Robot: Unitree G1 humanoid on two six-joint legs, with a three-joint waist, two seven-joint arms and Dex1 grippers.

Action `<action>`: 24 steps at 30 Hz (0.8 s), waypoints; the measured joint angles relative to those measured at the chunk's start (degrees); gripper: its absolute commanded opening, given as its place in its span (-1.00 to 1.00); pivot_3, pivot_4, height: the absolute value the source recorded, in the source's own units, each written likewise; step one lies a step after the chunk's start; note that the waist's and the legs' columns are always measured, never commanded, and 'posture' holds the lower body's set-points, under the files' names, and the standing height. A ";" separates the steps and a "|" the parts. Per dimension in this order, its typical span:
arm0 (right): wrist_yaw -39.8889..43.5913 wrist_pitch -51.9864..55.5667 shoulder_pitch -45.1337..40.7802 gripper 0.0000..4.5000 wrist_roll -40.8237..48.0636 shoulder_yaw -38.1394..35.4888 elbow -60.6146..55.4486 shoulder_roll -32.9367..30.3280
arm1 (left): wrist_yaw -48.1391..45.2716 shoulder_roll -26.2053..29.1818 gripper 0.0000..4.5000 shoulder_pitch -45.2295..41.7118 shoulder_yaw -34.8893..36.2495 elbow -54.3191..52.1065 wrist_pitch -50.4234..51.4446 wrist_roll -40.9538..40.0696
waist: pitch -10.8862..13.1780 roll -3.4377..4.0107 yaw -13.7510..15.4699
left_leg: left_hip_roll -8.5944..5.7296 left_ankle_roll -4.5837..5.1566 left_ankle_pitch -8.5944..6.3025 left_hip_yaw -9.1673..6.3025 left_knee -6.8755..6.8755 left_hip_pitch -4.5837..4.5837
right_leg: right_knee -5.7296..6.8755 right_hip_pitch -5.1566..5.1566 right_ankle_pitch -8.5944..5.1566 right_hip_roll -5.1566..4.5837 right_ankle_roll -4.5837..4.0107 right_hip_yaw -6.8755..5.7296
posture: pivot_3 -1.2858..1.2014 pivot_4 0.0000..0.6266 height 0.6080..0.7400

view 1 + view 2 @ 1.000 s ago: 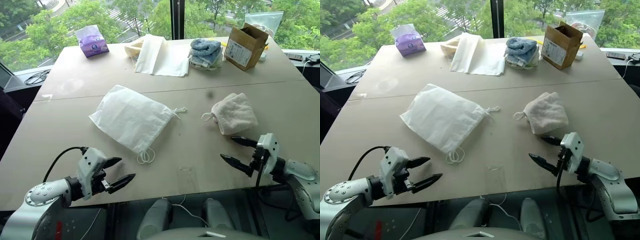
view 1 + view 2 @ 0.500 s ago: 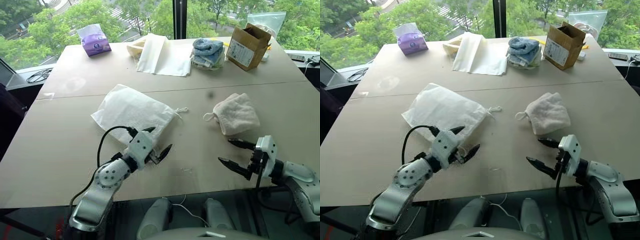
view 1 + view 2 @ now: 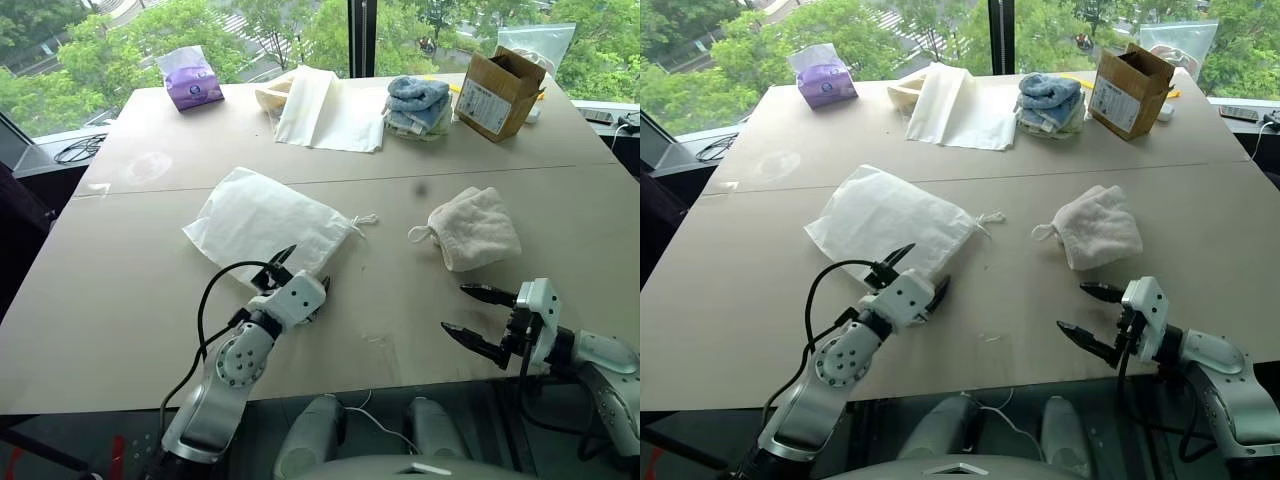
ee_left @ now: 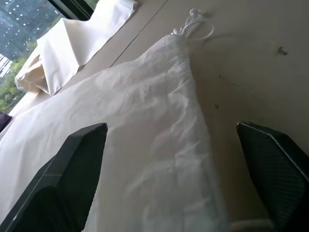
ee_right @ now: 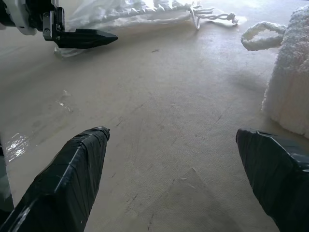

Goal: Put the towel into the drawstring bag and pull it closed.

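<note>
Step in hand: you are reaching the left tool (image 3: pixel 297 278) to the mouth end of the drawstring bag (image 3: pixel 265 228); nothing is lifted yet.
Left tool state: released, fingers spread wide, straddling the bag's near edge by its corner, low over the tabletop (image 3: pixel 120 290).
Right tool state: released and empty; right tool (image 3: pixel 480 316) hovers over the tabletop's near edge, just short of the towel (image 3: pixel 472 227).
Bag: lies flat at mid-tabletop, mouth gathered toward the towel, one cord knot (image 4: pixel 195 29) at the far corner of the mouth.
Towel: bunched, well apart from the bag, its white loop tag (image 5: pixel 260 35) facing the bag.
Advice: pinch one fabric layer at the mouth only, so the opening can part; taking both layers seals it.
Risk: thin cloth may slide instead of lifting; close your fingers low and slowly.
</note>
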 measured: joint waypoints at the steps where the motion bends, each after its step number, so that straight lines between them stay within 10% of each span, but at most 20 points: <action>1: 0.00 0.00 -0.01 1.00 0.00 0.00 0.00 0.00 | 0.34 0.01 0.97 0.16 0.03 0.00 -0.47 0.71 | 0.00 0.00 0.10 | 0.00 0.00 0.00 0.00 0.00 -0.01 | 0.00 0.00 0.00 0.00 0.00 -0.01 | 0.03 -0.52 1.00; 9: -0.16 -0.09 -0.36 1.00 -0.03 0.01 0.15 0.25 | 1.46 -0.46 0.97 -0.20 2.02 1.42 -1.47 3.44 | 0.00 0.00 0.15 | -0.02 0.01 -0.01 0.01 0.03 0.00 | 0.02 0.01 0.00 -0.01 0.00 -0.01 | 0.03 -0.52 1.00; 18: -1.17 -0.67 -0.62 1.00 -0.10 0.01 0.32 0.69 | 1.48 -1.12 -0.85 -1.77 2.42 3.70 -1.88 3.93 | 0.00 0.00 0.14 | -0.02 0.01 0.00 0.00 0.03 0.00 | 0.03 0.01 0.00 -0.01 0.00 -0.03 | 0.03 -0.52 1.00; 24: -1.75 -1.32 -0.36 1.00 -0.18 0.01 0.31 1.04 | 1.54 -1.39 -0.96 -2.07 4.02 4.00 -2.66 3.91 | -0.01 0.02 0.18 | -0.02 0.00 0.00 0.00 0.05 0.00 | 0.04 0.02 0.00 -0.01 0.00 -0.03 | 0.03 -0.52 1.00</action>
